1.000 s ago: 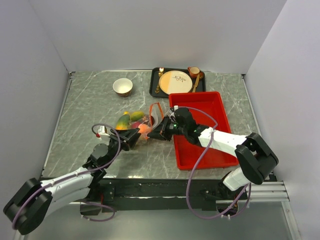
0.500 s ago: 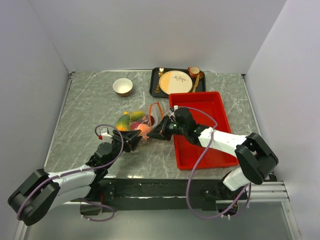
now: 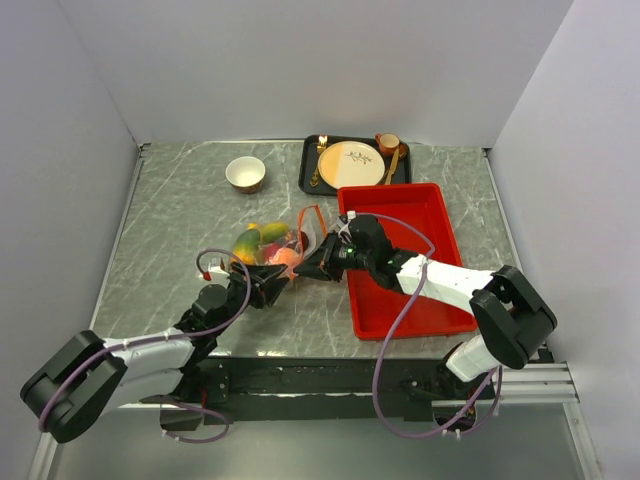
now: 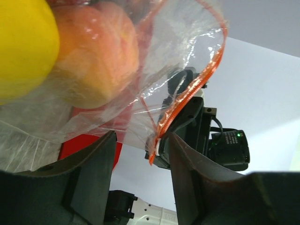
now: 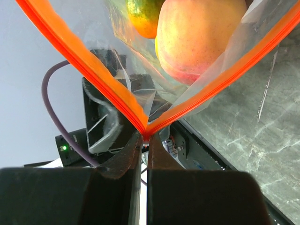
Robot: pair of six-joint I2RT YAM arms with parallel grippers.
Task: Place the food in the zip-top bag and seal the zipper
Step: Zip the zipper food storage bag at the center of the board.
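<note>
1. Since a second ago my left arm has folded lower toward the near edge of the worktop (image 3: 160,230), and my left gripper (image 3: 270,283) (image 4: 142,138) has slid a little to the right, closer to the zip-top bag (image 3: 292,240).
2. My left fingers (image 4: 93,164) stand apart, with the bag's crinkled film just past their tips.
3. A small bowl (image 3: 245,173) sits toward the far edge, left of the middle.
4. The bag lies near the middle of the worktop, its mouth lifted and gaping, and the food (image 3: 262,240) is inside it.
5. Through the film I see a lemon (image 4: 23,42) and a peach (image 4: 93,51) (image 5: 197,33) pressed together, with an orange-green mango (image 5: 145,14) beside them.
6. The zipper (image 3: 312,213) (image 4: 206,70) (image 5: 93,70) runs as two orange strips that meet in a point.
7. My right gripper (image 3: 308,268) (image 5: 144,138) is clamped tight on that point, at the near right corner of the bag's mouth.
8. My right forearm lies across a red tray (image 3: 440,230) near the right edge.
9. A dark tray (image 3: 306,170) with a plate (image 3: 352,163) sits at the far edge, just behind the red one.
</note>
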